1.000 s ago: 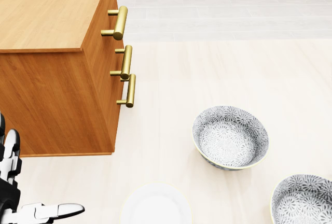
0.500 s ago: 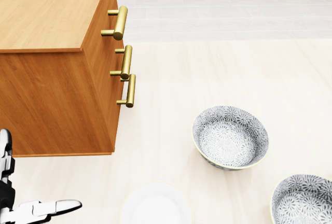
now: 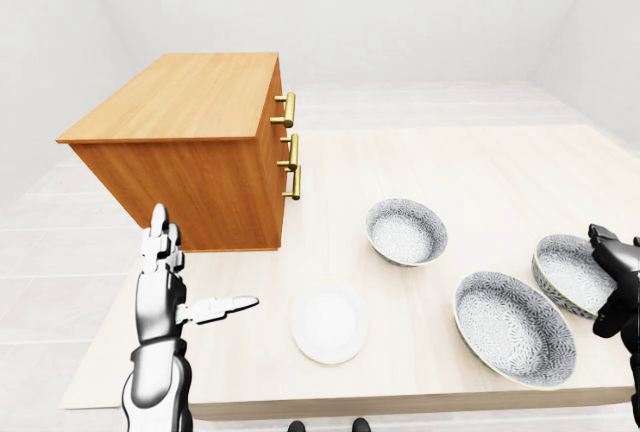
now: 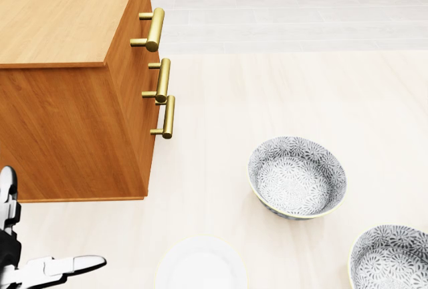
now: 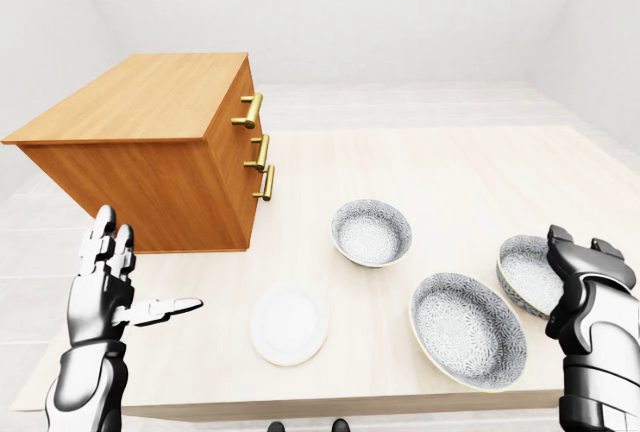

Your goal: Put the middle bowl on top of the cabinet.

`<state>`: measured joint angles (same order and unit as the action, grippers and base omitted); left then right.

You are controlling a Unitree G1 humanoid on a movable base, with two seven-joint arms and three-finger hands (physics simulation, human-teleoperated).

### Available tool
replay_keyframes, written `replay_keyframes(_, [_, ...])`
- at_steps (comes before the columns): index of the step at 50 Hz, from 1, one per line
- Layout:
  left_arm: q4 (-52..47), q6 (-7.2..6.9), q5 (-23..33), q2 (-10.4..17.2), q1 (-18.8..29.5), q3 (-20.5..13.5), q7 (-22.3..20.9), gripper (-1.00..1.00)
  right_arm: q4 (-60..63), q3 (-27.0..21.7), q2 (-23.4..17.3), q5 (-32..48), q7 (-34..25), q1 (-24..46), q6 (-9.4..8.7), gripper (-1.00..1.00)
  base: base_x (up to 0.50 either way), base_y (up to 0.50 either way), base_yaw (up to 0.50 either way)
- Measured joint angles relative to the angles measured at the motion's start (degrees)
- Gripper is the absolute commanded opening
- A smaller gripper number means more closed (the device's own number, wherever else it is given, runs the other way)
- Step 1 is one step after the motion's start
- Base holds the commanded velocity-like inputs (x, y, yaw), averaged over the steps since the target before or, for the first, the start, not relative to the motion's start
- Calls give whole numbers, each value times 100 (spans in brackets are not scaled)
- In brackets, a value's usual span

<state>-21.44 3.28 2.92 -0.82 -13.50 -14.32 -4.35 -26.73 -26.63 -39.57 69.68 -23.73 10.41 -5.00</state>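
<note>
Left hand (image 3: 165,287) stands raised at the near left of the table (image 3: 470,167), its fingers spread and holding nothing. Right hand (image 5: 585,287) hangs at the near right, just beside the right-most patterned bowl (image 3: 568,272); its fingers look loosely curled around nothing, though the edge of view makes this uncertain. The middle bowl (image 3: 513,327) sits near the table's near edge, between that bowl and the left bowl (image 3: 405,231). A white plate (image 3: 328,323) lies further left. The wooden cabinet (image 3: 195,142) stands at far left.
</note>
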Motion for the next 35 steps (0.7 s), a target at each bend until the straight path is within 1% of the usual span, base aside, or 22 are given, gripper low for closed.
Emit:
replay_keyframes(7, [31,-11,1,8,14,16,1,100,-612,179,-232,-284,301,167,0,100,0,0,0])
replay_keyframes(15, [1,-33,-7,10,-9,31,-11,100,-1103,467,-330,-511,584,342,0,100,0,0,0])
replay_keyframes(26, [-124,-142,-48,-1,-115,96,-173,100,-1813,807,-404,-787,1035,533,0,100,0,0,0])
replay_keyframes(35, [-314,-255,-36,-32,-176,105,-226,100,-2110,949,-468,-1017,1268,524,0,100,0,0,0])
